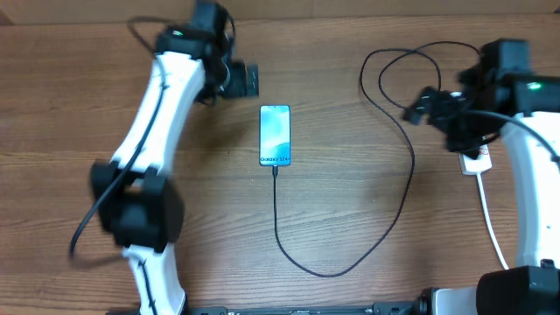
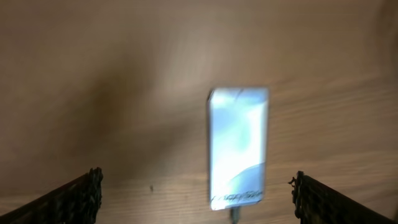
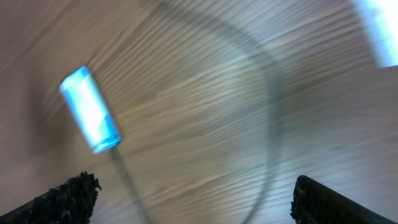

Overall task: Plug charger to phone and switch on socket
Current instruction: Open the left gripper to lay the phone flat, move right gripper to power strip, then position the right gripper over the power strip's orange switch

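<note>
Counted: one phone [image 1: 275, 135] lying flat in the middle, one charger [image 1: 276, 206] plugged into its near end and looping right, then far, and one socket [image 1: 477, 163] at the right, partly hidden. Two grippers, both spread wide and gripping nothing: left gripper [image 1: 248, 80] just far-left of the phone, right gripper [image 1: 416, 109] beside the charger's far loop.
</note>
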